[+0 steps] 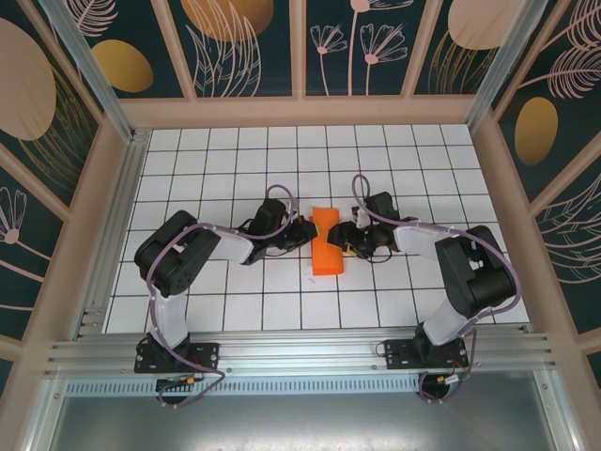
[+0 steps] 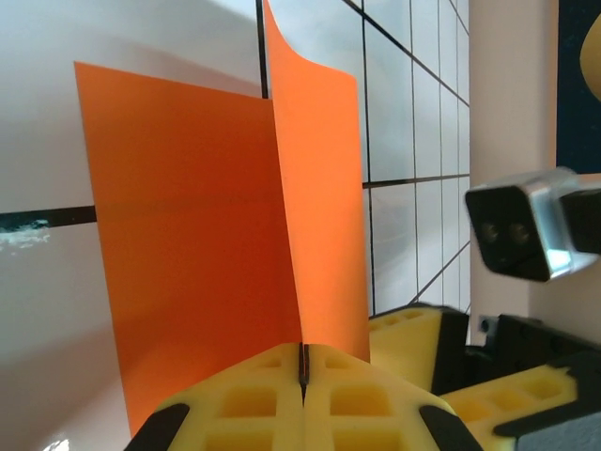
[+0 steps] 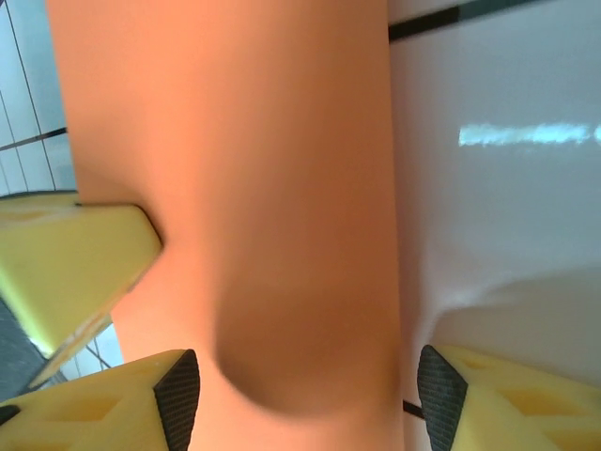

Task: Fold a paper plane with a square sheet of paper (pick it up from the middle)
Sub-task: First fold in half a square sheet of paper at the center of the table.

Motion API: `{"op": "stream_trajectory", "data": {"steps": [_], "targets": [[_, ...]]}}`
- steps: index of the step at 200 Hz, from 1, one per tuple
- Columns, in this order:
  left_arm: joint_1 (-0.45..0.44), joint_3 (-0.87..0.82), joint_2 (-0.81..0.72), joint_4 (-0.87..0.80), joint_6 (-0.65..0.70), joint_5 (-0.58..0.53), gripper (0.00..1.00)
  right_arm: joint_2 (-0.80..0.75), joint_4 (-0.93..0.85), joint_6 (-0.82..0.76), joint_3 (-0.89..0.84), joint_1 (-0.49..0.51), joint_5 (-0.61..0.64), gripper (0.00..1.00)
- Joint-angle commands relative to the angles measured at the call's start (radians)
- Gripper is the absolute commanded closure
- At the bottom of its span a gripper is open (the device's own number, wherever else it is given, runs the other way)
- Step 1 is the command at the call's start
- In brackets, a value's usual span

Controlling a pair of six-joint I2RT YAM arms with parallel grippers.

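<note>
The square sheet of paper (image 1: 325,243) is bright orange and folded over on itself, lying on the white grid table between the two arms. In the left wrist view its two layers (image 2: 207,216) stand up from my left gripper (image 2: 302,371), which is shut on the paper's near edge. My left gripper (image 1: 303,231) sits at the paper's left side. My right gripper (image 1: 346,241) is at its right side. In the right wrist view the paper (image 3: 263,178) bulges between the spread pads of my right gripper (image 3: 305,399), which is open and straddles the sheet.
The left gripper's yellow finger (image 3: 66,254) shows beside the paper in the right wrist view. The right gripper's yellow fingers (image 2: 418,343) and its camera (image 2: 516,225) sit close to the paper on the right. Wooden walls (image 1: 300,111) ring the table.
</note>
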Motion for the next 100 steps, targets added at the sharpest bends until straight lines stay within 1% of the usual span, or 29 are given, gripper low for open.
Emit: {"op": "stream_trajectory", "data": {"steps": [1,25,74,100], "targets": [[-0.012,-0.008,0.021,0.007,-0.017,-0.012,1.0,-0.009,-0.058,-0.071,0.048,-0.007,0.049,0.36],[-0.015,-0.004,0.034,-0.003,-0.028,-0.015,1.0,0.022,-0.078,-0.113,0.074,-0.007,0.047,0.41],[-0.017,0.01,0.05,-0.053,-0.032,-0.039,1.0,0.068,-0.072,-0.118,0.09,-0.007,0.03,0.48],[-0.016,0.017,0.056,-0.07,-0.029,-0.046,1.0,0.079,-0.075,-0.124,0.09,-0.007,0.028,0.49]]}}
